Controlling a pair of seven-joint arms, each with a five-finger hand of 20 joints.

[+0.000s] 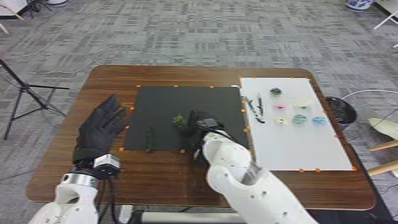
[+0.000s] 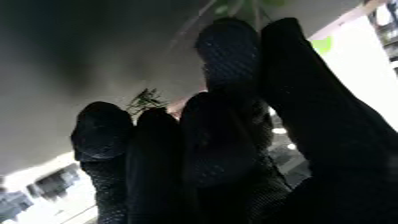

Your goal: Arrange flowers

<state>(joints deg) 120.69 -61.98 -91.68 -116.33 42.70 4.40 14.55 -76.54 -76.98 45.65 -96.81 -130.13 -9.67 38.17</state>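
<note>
1 green sprig (image 1: 179,121) is beside the right fingers (image 1: 202,119), grip unclear; the left fingers (image 1: 106,113) are straight, empty.

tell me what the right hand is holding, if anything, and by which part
It can't be told: a green sprig is by the right hand, but no hold is clearly visible.

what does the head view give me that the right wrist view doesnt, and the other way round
Head view: the open left hand, the black mat, a green strip lying on it, and the white board with small coloured blooms.

Right wrist view: a close look at thin stems with green leaves, and a spiky green tip.

Both: the right hand and some greenery near it, though I can't match the pieces.
</note>
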